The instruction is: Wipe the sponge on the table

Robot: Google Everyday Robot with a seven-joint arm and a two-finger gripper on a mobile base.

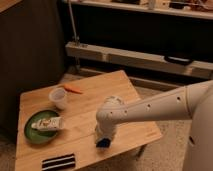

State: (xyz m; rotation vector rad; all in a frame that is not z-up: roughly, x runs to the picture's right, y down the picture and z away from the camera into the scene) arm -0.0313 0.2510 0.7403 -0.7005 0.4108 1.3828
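Note:
The low wood-plank table point(100, 87) fills the middle of the camera view. My white arm reaches in from the right and bends down over the table's right front part. At its tip the gripper point(103, 141) points down at the tabletop. A small dark blackish-blue sponge point(103, 143) sits under the gripper tip, against the wood. The arm's wrist hides most of the gripper.
A clear cup point(58, 97) stands at the table's left, an orange carrot-like piece point(73, 89) behind it. A green plate point(41, 127) holds a white packet point(47, 123). A flat black striped rectangle point(58, 162) lies at the front edge. A long pale shelf point(140, 59) runs behind.

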